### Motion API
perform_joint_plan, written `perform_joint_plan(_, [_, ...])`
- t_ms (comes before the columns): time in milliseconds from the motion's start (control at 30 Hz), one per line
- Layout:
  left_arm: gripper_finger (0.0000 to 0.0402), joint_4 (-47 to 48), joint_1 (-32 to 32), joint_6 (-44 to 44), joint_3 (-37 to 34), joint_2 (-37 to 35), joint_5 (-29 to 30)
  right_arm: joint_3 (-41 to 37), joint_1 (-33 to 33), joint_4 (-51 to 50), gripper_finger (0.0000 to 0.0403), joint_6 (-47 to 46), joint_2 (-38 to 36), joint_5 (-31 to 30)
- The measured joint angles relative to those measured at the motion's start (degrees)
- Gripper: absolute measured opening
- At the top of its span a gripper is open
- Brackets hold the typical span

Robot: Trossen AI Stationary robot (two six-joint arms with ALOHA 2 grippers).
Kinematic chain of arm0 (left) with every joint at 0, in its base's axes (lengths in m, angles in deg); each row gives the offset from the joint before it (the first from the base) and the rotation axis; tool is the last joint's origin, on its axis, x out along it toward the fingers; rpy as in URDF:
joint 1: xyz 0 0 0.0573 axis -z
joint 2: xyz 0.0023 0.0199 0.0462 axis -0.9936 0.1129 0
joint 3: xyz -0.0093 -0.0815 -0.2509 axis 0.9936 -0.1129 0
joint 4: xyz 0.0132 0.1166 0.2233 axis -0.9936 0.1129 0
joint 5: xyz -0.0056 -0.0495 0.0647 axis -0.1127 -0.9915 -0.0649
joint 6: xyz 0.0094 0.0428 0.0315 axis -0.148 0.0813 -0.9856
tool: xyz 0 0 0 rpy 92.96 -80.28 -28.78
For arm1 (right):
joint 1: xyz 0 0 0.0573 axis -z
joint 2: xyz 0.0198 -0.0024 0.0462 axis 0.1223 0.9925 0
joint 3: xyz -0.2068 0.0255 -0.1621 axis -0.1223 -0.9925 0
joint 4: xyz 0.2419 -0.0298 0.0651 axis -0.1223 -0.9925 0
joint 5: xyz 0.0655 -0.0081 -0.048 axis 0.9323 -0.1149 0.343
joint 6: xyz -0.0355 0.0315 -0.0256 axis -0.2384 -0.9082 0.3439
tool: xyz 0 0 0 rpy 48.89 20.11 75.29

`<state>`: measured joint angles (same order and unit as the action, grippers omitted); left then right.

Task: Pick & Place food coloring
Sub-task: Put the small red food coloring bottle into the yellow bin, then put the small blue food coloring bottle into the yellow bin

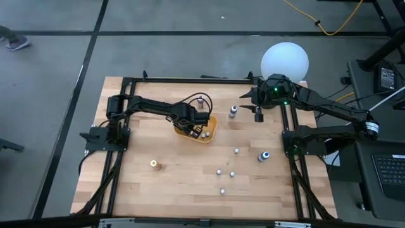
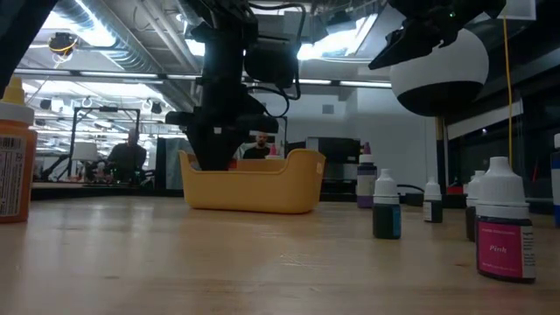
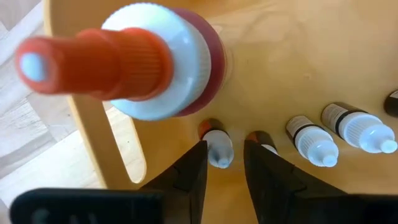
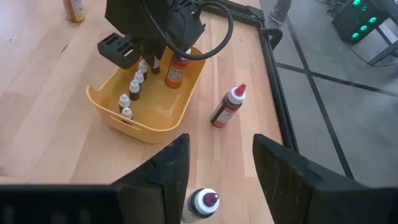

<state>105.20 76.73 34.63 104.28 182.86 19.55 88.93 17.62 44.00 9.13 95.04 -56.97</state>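
Note:
The orange tray [image 1: 207, 134] stands far of the table's middle. Inside it stand a large orange-topped bottle [image 3: 118, 62] and a row of tiny white-capped food coloring bottles [image 3: 314, 143], all upright on the tray floor. My left gripper [image 3: 225, 171] points down into the tray, open. One tiny bottle [image 3: 219, 149] stands between its fingers, with a gap to one finger. My right gripper [image 4: 214, 168] hovers open and holds nothing, high over the table's far right, above a maroon-topped bottle [image 4: 205, 202].
A red-topped bottle [image 1: 233, 112] stands just behind the tray. Several more small bottles stand loose on the near right of the table [image 1: 223, 190], one labelled Pink [image 2: 503, 232]. An orange bottle [image 1: 155, 164] stands near left. A white globe [image 1: 285, 60] sits at the far right corner.

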Motion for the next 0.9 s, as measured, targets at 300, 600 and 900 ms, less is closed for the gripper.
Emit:
perform_joint_plan(300, [0.0117, 1.5, 0.0, 0.6, 1.5, -0.8, 0.6, 0.0, 0.0, 0.0, 0.0177, 0.1, 0.0, 0.0])
perform_joint_plan(600, [0.0118, 7.8, 0.3, 1.6, 5.2, -2.6, 3.5, 0.0, 0.0, 0.3, 0.0177, 0.1, 0.0, 0.1])
perform_joint_plan(900, [0.0118, 8.4, 4.1, -3.3, 17.9, -3.5, 4.9, 0.0, 0.0, 0.3, 0.0177, 0.2, 0.0, 0.4])
